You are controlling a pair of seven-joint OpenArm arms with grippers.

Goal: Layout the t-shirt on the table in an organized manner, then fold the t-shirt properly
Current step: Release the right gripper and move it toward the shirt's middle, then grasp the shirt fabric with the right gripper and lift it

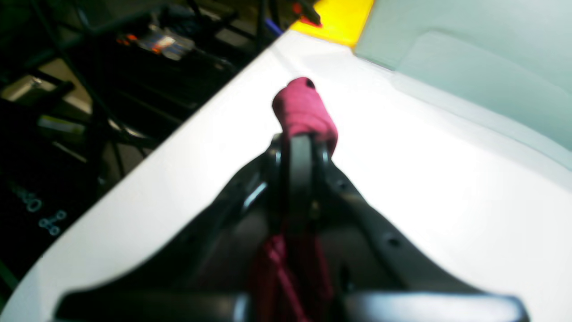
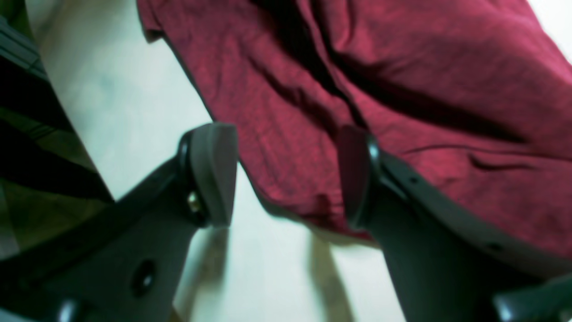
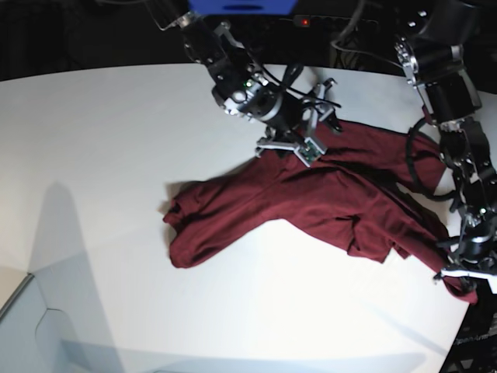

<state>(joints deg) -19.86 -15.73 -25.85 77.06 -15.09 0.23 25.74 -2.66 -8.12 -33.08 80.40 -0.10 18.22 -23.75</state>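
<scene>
The dark maroon t-shirt (image 3: 311, 202) lies crumpled and wrinkled across the white table (image 3: 116, 155), stretching from the middle to the right edge. My left gripper (image 3: 464, 276) is at the table's right edge, shut on a corner of the t-shirt (image 1: 304, 112), and a bunch of cloth pokes out past its fingertips (image 1: 300, 147). My right gripper (image 3: 299, 144) hovers open over the shirt's far edge. In the right wrist view that gripper (image 2: 286, 179) straddles the hem of the t-shirt (image 2: 402, 89), with the table (image 2: 268, 268) showing below.
Beyond the table edge (image 1: 178, 134) there is dark clutter with racks and cables. A yellow object (image 1: 344, 18) and a pale green sheet (image 1: 482, 53) lie past the far corner. A black cable loop (image 3: 423, 167) hangs from the arm on the right.
</scene>
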